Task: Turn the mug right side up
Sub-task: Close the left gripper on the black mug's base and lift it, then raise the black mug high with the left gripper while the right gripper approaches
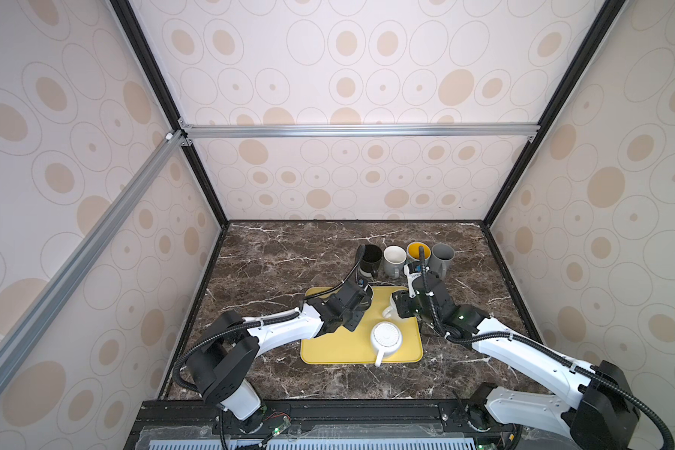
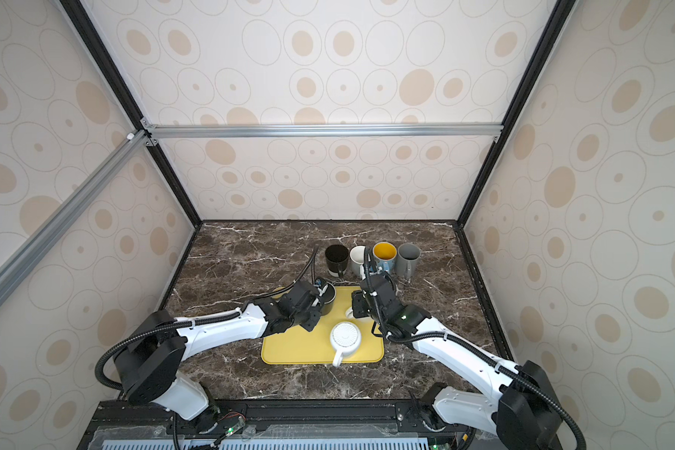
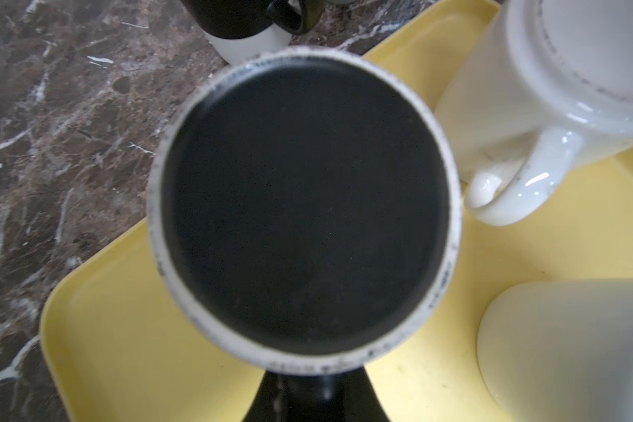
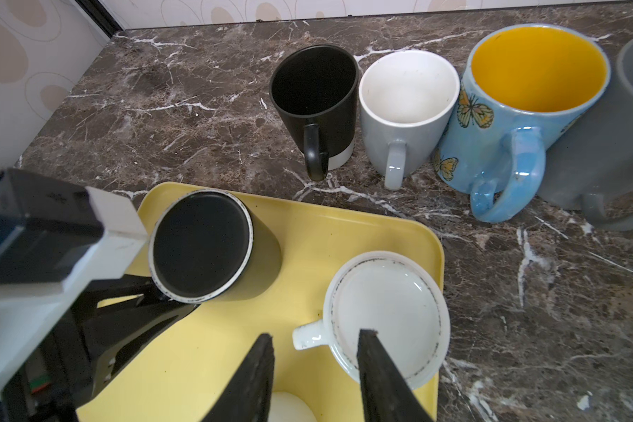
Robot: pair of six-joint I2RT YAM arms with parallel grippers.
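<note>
A black mug [image 4: 201, 244] is held upside down, tilted, at the back left of the yellow tray [image 4: 216, 365], its flat base [image 3: 304, 208] filling the left wrist view. My left gripper [image 4: 158, 297] is shut on the near side of this mug, near its base, and hides most of it in both top views [image 1: 367, 296] [image 2: 328, 298]. A white mug [image 4: 388, 314] stands upside down at the tray's back right. My right gripper [image 4: 317, 338] hovers open over it, one finger above its base and one beside its handle [image 4: 307, 336].
A second upside-down white mug [image 1: 385, 339] with a ribbed base stands at the tray's front. Behind the tray, a row of upright mugs: black [image 4: 315, 95], grey-white [image 4: 408, 95], blue with a yellow inside [image 4: 527, 91], grey [image 4: 629, 128]. Walls enclose the marble table [image 1: 273, 257].
</note>
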